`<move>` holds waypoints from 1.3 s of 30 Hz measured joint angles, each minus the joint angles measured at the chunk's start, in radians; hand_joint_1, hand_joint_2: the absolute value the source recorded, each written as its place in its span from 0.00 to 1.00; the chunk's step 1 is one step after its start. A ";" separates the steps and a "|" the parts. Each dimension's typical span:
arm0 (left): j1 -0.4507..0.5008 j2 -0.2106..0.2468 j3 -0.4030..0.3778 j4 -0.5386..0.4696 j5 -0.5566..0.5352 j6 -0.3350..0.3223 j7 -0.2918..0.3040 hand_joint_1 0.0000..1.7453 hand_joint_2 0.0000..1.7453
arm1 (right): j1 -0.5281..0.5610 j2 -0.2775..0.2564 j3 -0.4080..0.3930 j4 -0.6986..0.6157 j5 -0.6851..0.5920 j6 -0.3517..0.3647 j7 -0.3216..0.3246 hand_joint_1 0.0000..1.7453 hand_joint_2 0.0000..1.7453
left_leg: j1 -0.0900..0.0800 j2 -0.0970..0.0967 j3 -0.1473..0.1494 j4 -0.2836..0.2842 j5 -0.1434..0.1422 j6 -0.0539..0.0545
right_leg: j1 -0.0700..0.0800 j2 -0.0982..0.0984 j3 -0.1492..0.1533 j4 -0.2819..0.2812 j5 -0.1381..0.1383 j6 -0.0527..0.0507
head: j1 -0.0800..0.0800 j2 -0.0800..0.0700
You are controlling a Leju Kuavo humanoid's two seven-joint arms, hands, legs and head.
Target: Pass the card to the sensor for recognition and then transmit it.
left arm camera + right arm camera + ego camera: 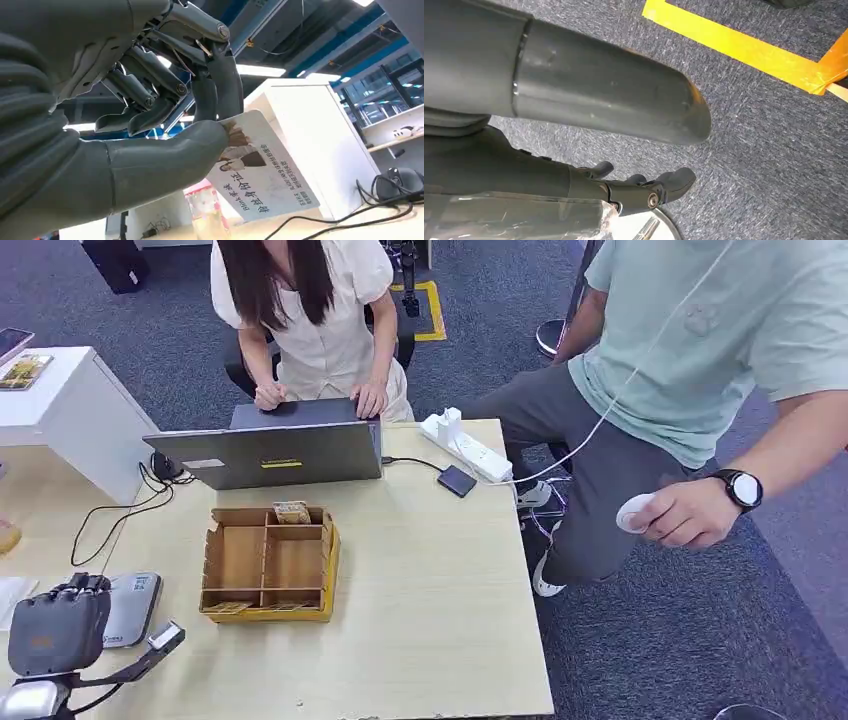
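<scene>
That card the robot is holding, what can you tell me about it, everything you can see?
The card is a thin, flat, white rectangle with rounded corners, glossy like plastic or laminate. Its face carries a small picture of a person and rows of printed characters in dark and blue ink. The left hand pinches one end between the thick grey thumb and the darker fingers, so the rest juts out free and tilted. In the head view that hand sits at the table's near left corner, by a grey device.

I see a cardboard tray [266,575] just right of the left hand [60,625] — beyond it a grey laptop [270,453], a white power strip [466,445], and two persons — one typing.
</scene>
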 joint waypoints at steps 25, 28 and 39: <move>0.002 -0.027 -0.003 0.110 0.000 -0.010 -0.033 1.00 1.00 | 0.002 0.000 -0.011 0.000 0.000 -0.003 0.001 0.00 0.00 | 0.000 0.000 0.000 0.000 0.000 0.000 | 0.000 0.000 0.000 0.000 0.000 0.000 | 0.000 0.000; 0.002 -0.027 -0.003 0.115 0.000 -0.009 -0.033 1.00 1.00 | 0.002 0.000 -0.011 0.000 0.000 -0.003 0.001 0.00 0.00 | 0.000 0.000 0.000 0.000 0.000 0.000 | 0.000 0.000 0.000 0.000 0.000 0.000 | 0.000 0.000; -0.005 -0.028 0.005 0.157 0.000 0.001 -0.033 1.00 1.00 | 0.002 0.000 -0.013 0.000 0.000 -0.003 0.000 0.00 0.00 | 0.000 0.000 0.000 0.000 0.000 0.000 | 0.000 0.000 0.000 0.000 0.000 0.000 | 0.000 0.000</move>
